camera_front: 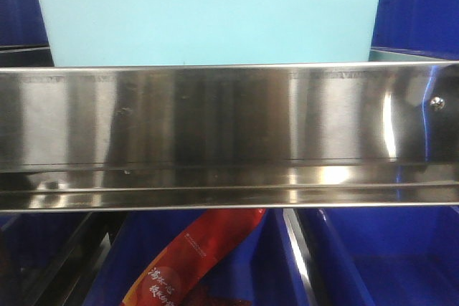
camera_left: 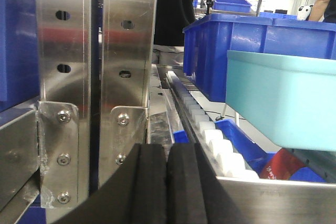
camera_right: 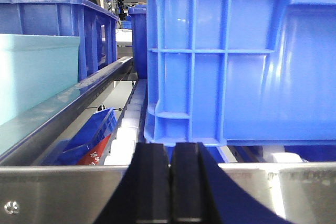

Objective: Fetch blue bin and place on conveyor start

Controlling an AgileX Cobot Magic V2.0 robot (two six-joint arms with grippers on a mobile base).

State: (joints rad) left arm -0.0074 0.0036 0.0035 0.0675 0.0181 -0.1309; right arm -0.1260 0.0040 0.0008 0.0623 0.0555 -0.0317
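The setting was a warehouse rack of polished steel and plastic bins, with a person in black [camera_left: 178, 3] standing far behind it.

The left claw [camera_left: 167, 153] had its 2 black pads pressed together with nothing between them. Just beyond it rose 2 bolted steel posts [camera_left: 68, 77], and a row of white rollers [camera_left: 210, 129] ran away from it. The right claw [camera_right: 170, 153] was likewise closed on nothing, low behind a steel rail [camera_right: 52, 192], with a large ribbed bright blue bin [camera_right: 236, 56] close ahead.

The blue bin [camera_left: 283, 103], pale turquoise and smooth, lay to the right of the left claw and to the left of the right claw, so it sat between the 2 arms. From the front it showed above and behind the rail, its long side running left to right across the view. What it rested on could not be told. A red packet [camera_front: 193, 263] lay in a lower bin beneath it.

Neither arm looked clearly nearer, so a grasp from both sides, 1 claw at each short end, seemed the likely approach. Both claws would need to spread first. The conveyor start was not in view.
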